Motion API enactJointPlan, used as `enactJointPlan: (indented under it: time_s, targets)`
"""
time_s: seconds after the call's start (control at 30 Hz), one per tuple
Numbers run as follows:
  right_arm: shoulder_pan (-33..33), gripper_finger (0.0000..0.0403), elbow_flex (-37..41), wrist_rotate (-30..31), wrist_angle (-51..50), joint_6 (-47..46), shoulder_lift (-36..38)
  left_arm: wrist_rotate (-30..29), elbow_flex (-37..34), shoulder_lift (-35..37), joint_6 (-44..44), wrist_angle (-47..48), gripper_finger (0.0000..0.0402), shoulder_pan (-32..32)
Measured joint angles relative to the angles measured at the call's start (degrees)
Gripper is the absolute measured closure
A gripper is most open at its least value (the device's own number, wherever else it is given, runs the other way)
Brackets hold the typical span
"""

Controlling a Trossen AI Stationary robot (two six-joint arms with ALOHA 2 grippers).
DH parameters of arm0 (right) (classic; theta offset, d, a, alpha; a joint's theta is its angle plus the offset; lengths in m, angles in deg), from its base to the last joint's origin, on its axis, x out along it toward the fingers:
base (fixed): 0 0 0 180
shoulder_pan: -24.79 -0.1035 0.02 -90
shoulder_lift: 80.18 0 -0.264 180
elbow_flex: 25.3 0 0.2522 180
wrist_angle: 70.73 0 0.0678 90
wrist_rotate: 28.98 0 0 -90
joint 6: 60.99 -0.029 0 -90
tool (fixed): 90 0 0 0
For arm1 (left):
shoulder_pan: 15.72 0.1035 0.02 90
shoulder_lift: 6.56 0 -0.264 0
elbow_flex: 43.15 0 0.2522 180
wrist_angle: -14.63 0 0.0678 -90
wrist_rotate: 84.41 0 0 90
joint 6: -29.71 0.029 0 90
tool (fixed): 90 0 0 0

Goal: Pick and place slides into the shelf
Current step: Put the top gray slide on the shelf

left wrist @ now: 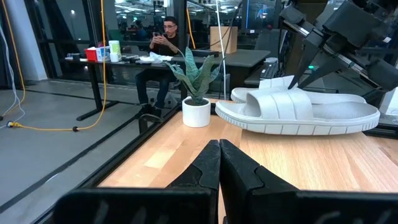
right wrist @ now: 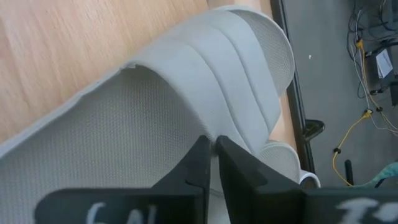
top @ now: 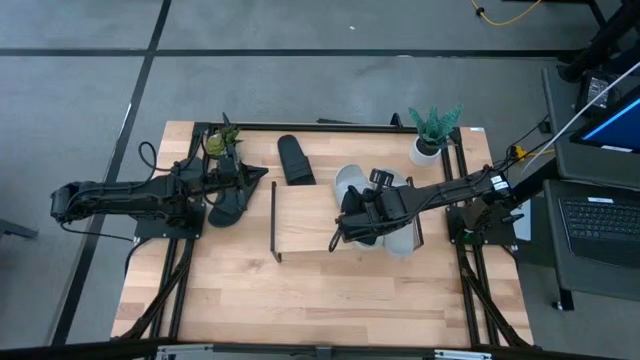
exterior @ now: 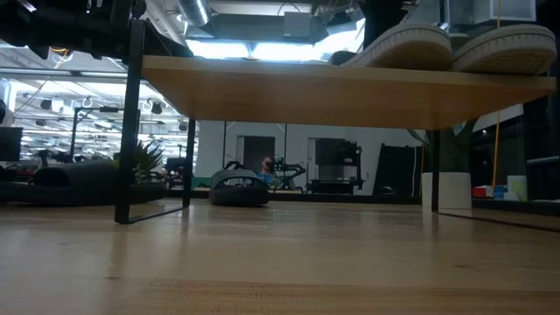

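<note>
Two light grey slides lie side by side on the right half of the shelf [top: 300, 228], a light-wood board on black wire frames. My right gripper [top: 340, 230] reaches over the left grey slide [top: 350, 180] and is shut on it; the other grey slide [top: 402, 240] lies beside it. One black slide [top: 295, 160] rests sole-down on the table beyond the shelf. The second black slide [top: 225, 207] lies on the table to the shelf's left, under my left arm. My left gripper [top: 262, 178] is shut on nothing, held above the table and pointing toward the shelf. My right gripper pinches the grey slide's strap [right wrist: 227, 121] between its two fingers, close to where the strap meets the sole. The fingers [right wrist: 199, 158] come slanting down from the table's right. The slide's sole [exterior: 398, 45] lies on the shelf board.
A white-potted plant [top: 432, 135] stands at the table's far right corner and a small plant [top: 220, 140] at the far left. The shelf's left half [top: 300, 215] is bare wood. A seated person [left wrist: 163, 37] shows in the room beyond.
</note>
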Motion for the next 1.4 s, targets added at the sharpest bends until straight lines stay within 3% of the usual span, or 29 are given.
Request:
enactJointPlan:
  time_s: [0.43,0.9,1.07,1.27,1.4]
  targets:
    - [0.2,0.0255,0.0,-0.2,0.7,1.8,0.0,0.0,0.0,0.0,0.0,0.0,0.0401,0.0]
    - [-0.6,0.0238,-9.1,-0.9,-4.2,3.0,0.2,0.0,0.0,0.0,0.0,0.2,0.0401,0.0]
    - [-3.4,0.0271,-9.2,-0.1,-4.1,4.3,0.8,1.3,0.0,0.0,0.4,-0.4,0.0401,0.0]
    - [-6.3,0.0385,-8.7,2.7,-4.2,4.0,2.6,5.9,0.0,0.0,1.5,-5.2,0.0401,-0.6]
    - [-8.0,0.0392,-5.3,9.9,-4.1,0.7,4.1,6.2,0.0,0.0,1.5,-6.6,0.0401,-2.9]
